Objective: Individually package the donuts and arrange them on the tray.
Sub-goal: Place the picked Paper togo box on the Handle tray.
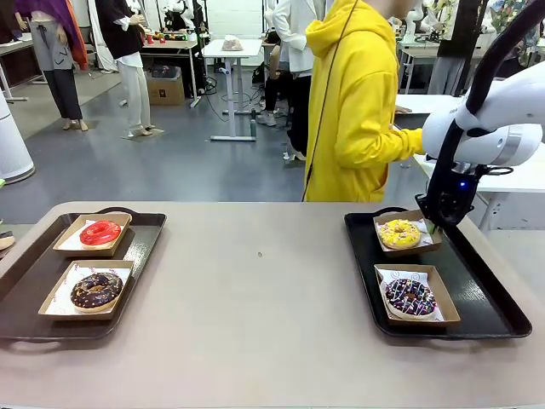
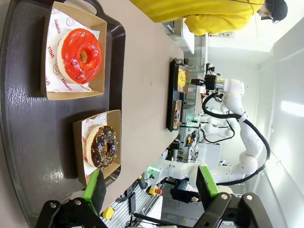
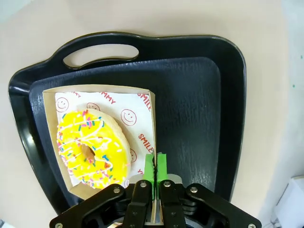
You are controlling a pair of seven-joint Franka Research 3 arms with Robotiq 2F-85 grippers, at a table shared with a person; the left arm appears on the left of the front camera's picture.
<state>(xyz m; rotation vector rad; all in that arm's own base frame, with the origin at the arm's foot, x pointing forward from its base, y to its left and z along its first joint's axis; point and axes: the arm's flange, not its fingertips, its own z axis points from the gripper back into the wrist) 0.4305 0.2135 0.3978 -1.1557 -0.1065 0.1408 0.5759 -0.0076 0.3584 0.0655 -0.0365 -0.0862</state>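
The sprinkled purple donut (image 1: 410,296) sits boxed nearest me on the right tray (image 1: 477,290). Behind it, the right gripper (image 3: 155,167) pinches the yellow donut's (image 3: 92,148) box (image 3: 142,102) edge, fingers closed; next, nudge and release. Left gripper (image 2: 151,186) hangs open.

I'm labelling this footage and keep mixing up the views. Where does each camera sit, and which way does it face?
Front view: fixed between the arms, facing across the table at a person in a yellow hoodie; the right gripper grips the yellow donut's box.
Left wrist view: above the left tray, rolled sideways; left gripper open, off to the side of the red donut and chocolate donut.
Right wrist view: looking down at the yellow donut; jaws closed on its box wall.
Shared: yellow donut, front and right wrist.
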